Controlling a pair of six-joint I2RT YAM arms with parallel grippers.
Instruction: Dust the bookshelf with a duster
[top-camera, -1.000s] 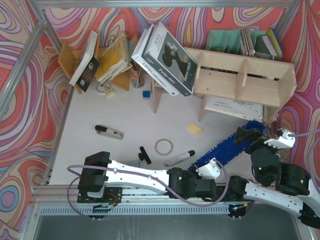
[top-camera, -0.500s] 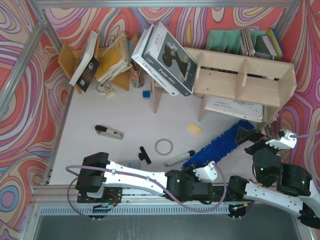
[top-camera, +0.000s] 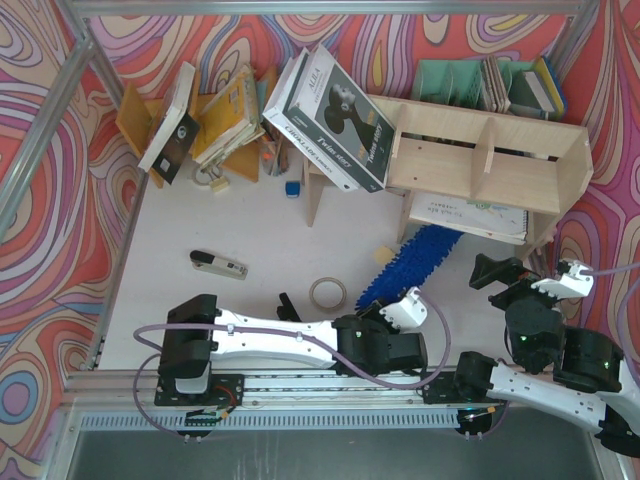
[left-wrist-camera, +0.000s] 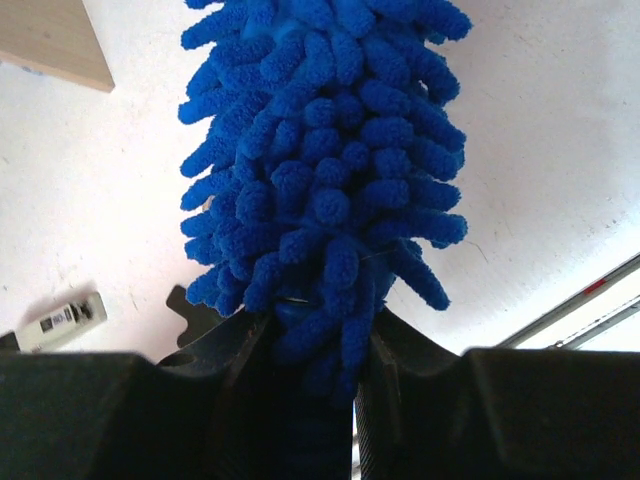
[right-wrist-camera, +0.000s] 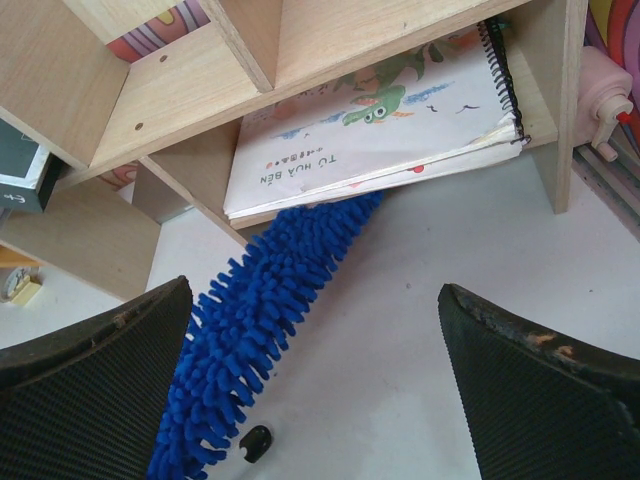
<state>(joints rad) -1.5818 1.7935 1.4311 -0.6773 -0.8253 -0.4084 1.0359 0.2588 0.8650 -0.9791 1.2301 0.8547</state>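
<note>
**Duster gripped, tip at the bookshelf's lower tier**

Your left hand (top-camera: 378, 308) is clamped on the near end of the fluffy blue duster (top-camera: 412, 260). In its wrist view, the fingers (left-wrist-camera: 225, 365) press into the strands from either side. From that grip the duster runs towards 1 o'clock over the white counter (top-camera: 230, 220). Its far tip meets the front edge of the lower tier of the plywood bookshelf (top-camera: 490, 165), just under the spiral-bound picture book (right-wrist-camera: 370, 130) lying there. You cannot tell whether the strands rest on the counter or hang just above it.

The bookshelf stands at 1 to 2 o'clock on the counter, with its rounded end panel towards 3 o'clock.

Your right hand (top-camera: 497, 280) sits at 3 o'clock from the duster, apart from it, with its jaws spread wide and holding nothing. It faces the lower tier. A tape ring (top-camera: 327, 293) lies near the left hand at 9 o'clock
</note>
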